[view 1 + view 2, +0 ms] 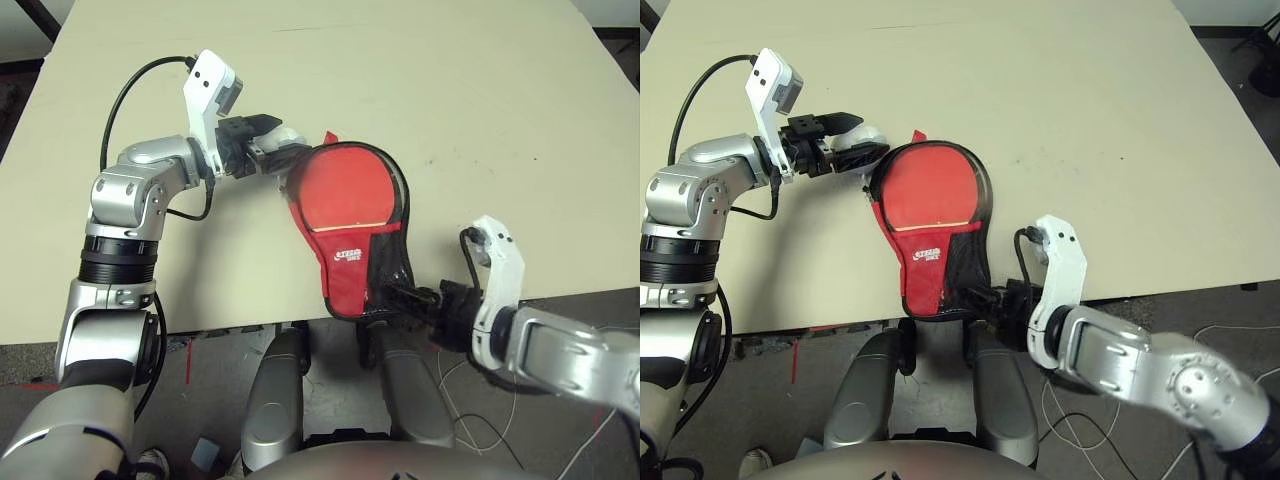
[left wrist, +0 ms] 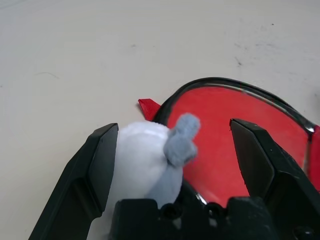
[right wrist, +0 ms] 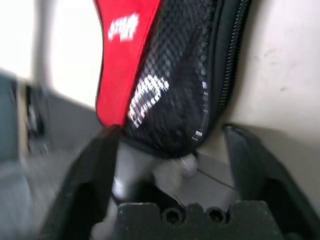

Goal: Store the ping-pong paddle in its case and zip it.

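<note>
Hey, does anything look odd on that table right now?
Yes: a white and grey plush sits between the left hand's open fingers, against the case; it seems unrelated to the paddle.

No wording can be made out for certain: small white lettering (image 1: pixel 348 255) is printed on the red panel (image 1: pixel 346 285) of the case (image 1: pixel 933 230), beside its black mesh pocket (image 1: pixel 967 260), its characters left unreadable.

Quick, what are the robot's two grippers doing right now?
Left gripper: open, with a fluffy white toy between its fingers, not squeezed.
Right gripper: open, by the narrow end of the case, holding nothing.
</note>
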`<action>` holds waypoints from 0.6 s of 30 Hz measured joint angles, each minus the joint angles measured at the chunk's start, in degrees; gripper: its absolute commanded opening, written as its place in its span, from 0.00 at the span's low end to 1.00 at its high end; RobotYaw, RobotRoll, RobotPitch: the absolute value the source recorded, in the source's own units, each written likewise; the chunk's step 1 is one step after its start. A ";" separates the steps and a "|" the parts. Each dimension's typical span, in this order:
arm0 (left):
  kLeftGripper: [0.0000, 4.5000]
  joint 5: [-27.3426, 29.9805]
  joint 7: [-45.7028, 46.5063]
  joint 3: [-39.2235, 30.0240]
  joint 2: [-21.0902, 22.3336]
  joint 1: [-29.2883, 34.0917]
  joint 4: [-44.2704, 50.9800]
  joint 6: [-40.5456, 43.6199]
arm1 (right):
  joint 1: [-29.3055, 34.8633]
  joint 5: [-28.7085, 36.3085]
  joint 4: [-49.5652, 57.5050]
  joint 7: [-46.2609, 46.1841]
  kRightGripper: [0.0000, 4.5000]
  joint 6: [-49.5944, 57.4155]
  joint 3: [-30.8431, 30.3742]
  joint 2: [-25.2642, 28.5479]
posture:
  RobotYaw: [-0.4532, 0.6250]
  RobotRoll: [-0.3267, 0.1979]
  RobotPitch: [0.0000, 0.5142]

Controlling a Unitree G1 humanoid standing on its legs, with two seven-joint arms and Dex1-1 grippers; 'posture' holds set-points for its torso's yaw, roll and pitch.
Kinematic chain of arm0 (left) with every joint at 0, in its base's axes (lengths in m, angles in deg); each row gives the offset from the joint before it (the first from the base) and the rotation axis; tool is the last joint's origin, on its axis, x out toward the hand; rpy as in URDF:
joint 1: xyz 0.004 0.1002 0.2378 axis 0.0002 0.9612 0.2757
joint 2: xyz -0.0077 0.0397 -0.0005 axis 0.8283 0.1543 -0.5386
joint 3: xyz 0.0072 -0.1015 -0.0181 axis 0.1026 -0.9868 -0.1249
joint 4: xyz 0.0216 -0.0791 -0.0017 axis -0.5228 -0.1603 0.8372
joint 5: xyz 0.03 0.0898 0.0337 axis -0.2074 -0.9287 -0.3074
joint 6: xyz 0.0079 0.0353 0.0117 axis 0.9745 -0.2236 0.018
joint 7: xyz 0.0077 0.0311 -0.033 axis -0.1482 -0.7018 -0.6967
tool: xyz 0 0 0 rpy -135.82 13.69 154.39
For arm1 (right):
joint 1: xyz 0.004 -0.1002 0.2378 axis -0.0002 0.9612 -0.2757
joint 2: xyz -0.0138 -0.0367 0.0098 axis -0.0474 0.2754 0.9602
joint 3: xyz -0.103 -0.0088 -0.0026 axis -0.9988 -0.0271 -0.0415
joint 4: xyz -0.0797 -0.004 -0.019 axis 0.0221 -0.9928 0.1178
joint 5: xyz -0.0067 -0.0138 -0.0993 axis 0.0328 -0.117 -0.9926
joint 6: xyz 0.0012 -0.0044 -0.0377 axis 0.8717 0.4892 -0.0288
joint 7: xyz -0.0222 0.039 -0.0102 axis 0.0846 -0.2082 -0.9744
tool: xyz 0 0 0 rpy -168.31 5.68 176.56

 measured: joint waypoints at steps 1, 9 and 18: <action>1.00 0.00 0.01 -0.02 0.02 -0.01 0.02 -0.09 | -1.58 -0.09 -2.40 2.50 0.99 2.53 0.65 1.80 | 0.41 0.62 0.56; 1.00 -1.45 -0.03 -0.71 1.00 -2.29 -3.66 -2.62 | -35.27 -3.66 -21.29 7.68 0.99 20.61 -1.85 -3.26 | 0.42 0.62 0.55; 1.00 -4.80 -1.95 -0.78 3.57 -5.10 -9.44 -6.17 | -43.69 -34.54 -18.44 19.58 0.99 30.77 -10.65 -16.35 | 0.44 0.62 0.53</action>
